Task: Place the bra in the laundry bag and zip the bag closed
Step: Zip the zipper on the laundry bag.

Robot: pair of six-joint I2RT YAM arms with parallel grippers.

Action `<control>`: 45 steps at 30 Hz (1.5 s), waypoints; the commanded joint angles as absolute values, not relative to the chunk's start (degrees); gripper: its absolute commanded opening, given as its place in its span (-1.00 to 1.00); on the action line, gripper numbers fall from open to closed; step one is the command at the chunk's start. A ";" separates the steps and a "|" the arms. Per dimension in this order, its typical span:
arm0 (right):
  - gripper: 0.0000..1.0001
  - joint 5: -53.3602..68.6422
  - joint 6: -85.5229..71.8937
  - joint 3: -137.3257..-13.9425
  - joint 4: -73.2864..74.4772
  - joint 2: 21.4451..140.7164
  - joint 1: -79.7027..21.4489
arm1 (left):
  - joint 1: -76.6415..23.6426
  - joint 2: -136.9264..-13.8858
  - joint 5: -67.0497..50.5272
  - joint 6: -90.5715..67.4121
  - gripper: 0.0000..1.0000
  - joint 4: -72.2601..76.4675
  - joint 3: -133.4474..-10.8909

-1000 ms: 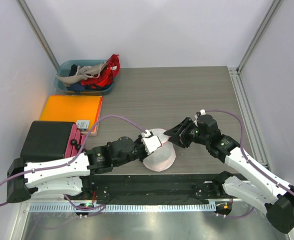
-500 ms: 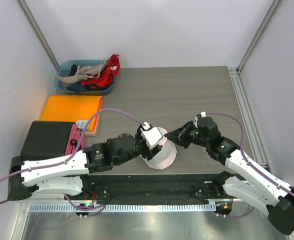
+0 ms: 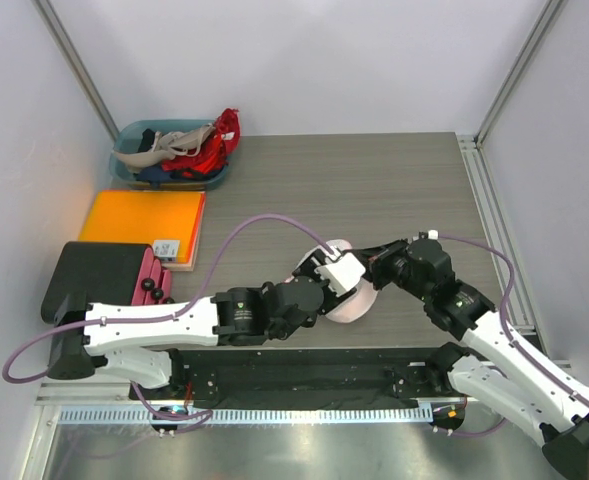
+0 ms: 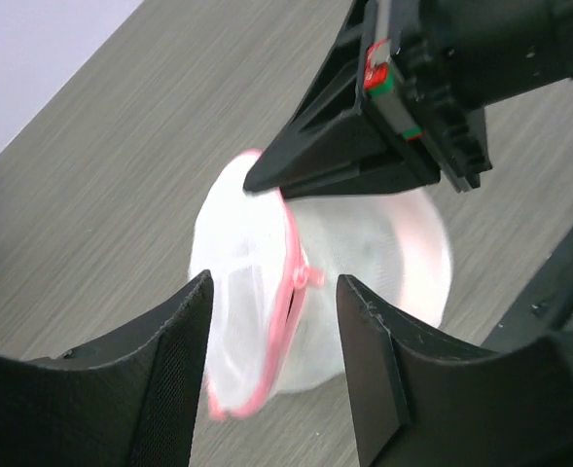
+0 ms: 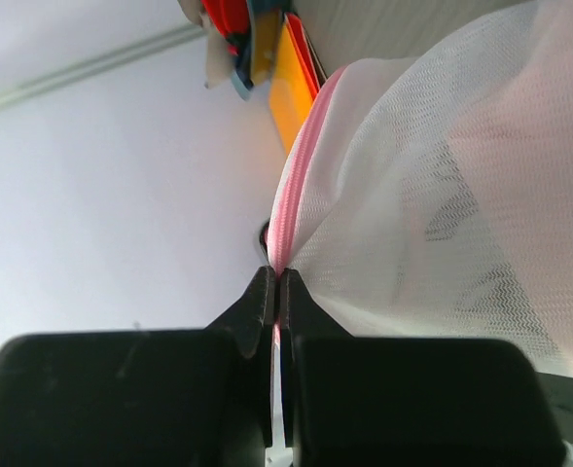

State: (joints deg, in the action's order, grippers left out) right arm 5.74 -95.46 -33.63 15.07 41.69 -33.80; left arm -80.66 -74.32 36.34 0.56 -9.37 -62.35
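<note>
While the right gripper (image 5: pixel 276 287) stays out of the zip's path, pinched fully shut on the pink trim (image 5: pixel 301 165) at the bag's edge, the laundry bag (image 3: pixel 352 298) stands on edge near the middle of the table's (image 3: pixel 374 180) near side, just left of that gripper. Left gripper (image 4: pixel 274 284): partly open, holding nothing, fingers (image 4: pixel 184 379) straddling the bag with the zip pull (image 4: pixel 307 277) between them. Judgement: right anchors the trim so the mesh cannot slide; left is lined up to close on the pull and draw it. Mesh too cloudy to confirm the bra inside. Zip state unclear through blur. Teal bin (image 3: pixel 144 126) of clothes sits far left, well apart.
</note>
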 commanded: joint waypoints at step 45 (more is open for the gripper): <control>-0.97 -0.73 -94.84 -41.92 5.27 49.40 -27.36 | -73.56 -84.22 51.87 -2.90 -1.00 1.76 -61.36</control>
